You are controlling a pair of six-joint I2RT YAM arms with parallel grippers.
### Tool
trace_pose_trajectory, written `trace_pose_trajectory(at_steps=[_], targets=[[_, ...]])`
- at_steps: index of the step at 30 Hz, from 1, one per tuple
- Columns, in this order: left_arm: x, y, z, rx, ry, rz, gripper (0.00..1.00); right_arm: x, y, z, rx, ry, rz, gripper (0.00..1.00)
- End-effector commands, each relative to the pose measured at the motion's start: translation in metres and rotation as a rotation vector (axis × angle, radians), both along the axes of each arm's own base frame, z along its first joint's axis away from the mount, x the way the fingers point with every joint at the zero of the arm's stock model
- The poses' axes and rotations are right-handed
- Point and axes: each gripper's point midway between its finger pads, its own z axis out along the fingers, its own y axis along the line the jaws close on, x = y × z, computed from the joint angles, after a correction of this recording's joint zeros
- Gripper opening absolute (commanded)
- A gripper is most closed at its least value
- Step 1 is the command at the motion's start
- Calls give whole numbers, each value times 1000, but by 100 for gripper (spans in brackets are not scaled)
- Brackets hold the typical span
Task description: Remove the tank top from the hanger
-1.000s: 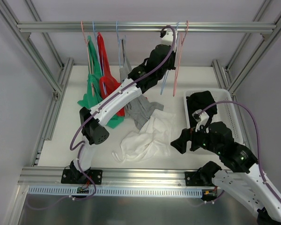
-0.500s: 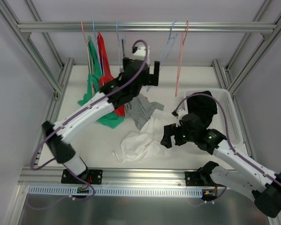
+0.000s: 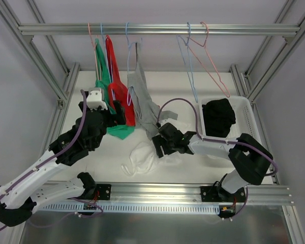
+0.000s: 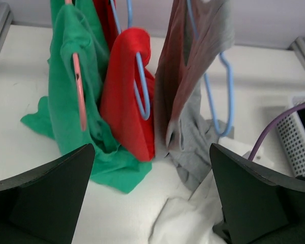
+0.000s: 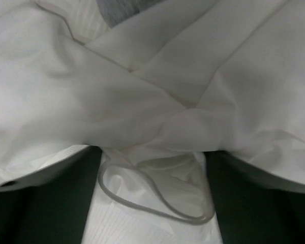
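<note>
A white tank top [image 3: 142,155] lies crumpled on the table, off any hanger. My right gripper [image 3: 159,145] is pressed into its middle. In the right wrist view the jaws [image 5: 150,198] stand apart with white cloth [image 5: 157,101] and a hem loop between them. My left gripper [image 3: 118,116] is open and holds nothing. In the left wrist view it [image 4: 152,203] faces three hung tops: green [image 4: 71,91] on a pink hanger, red [image 4: 127,112] on a blue hanger, grey [image 4: 193,76] on a blue hanger [image 4: 226,91].
An empty blue hanger [image 3: 188,66] and an empty pink hanger [image 3: 211,63] hang on the rail [image 3: 152,29] at the right. A white basket [image 3: 249,119] at the right holds a black garment [image 3: 218,116]. Frame posts stand along both sides.
My left gripper opened near the right-hand hangers, then the arm drew back down to the left. My right arm reached left onto the white tank top, and its jaws have narrowed.
</note>
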Motion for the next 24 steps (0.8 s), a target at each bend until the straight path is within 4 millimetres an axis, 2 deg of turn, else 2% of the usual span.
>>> trace_pose_trajectory(at_steps=[1,3,4,5,6,8,9,11,12,14,15,17,18,20,21,24], targets=[[-14,11,-20,40,55,-18,99,2,-8,-25,-51,-22,-90,66],[-24,22,-17,25,48,-18,99,1,-2,-8,-16,-78,-83,41],[-27,25,-19,28,51,-20,99,2,-3,0,-18,-112,-85,17],[-32,28,-21,33,61,-31,99,-2,-1,10,-5,-137,-70,5],[-38,27,-17,12,58,-69,99,-3,-3,31,23,-169,-69,0],[-48,24,-14,-1,69,-125,99,-6,-3,62,63,-227,-66,0],[-53,23,-11,-10,67,-157,99,-7,-14,89,92,-272,-82,0],[-63,14,-13,0,87,-247,99,-8,-23,125,152,-324,-100,0],[-69,9,-13,-3,92,-300,99,-11,-40,151,183,-372,-122,0],[-74,8,-18,17,95,-334,99,-12,-60,180,211,-429,-154,0],[-76,11,-19,15,85,-336,99,-15,-81,207,233,-478,-187,1],[-75,16,-29,29,93,-313,99,-18,-103,235,250,-534,-206,0],[-76,19,-30,27,87,-302,99,-21,-119,257,252,-566,-227,0],[-74,24,-32,30,82,-275,99,-26,-143,286,270,-619,-249,0],[-74,25,-30,28,77,-272,99,-29,-161,306,265,-649,-273,0],[-76,25,-28,20,70,-278,99,-30,-199,329,181,-719,-328,0]])
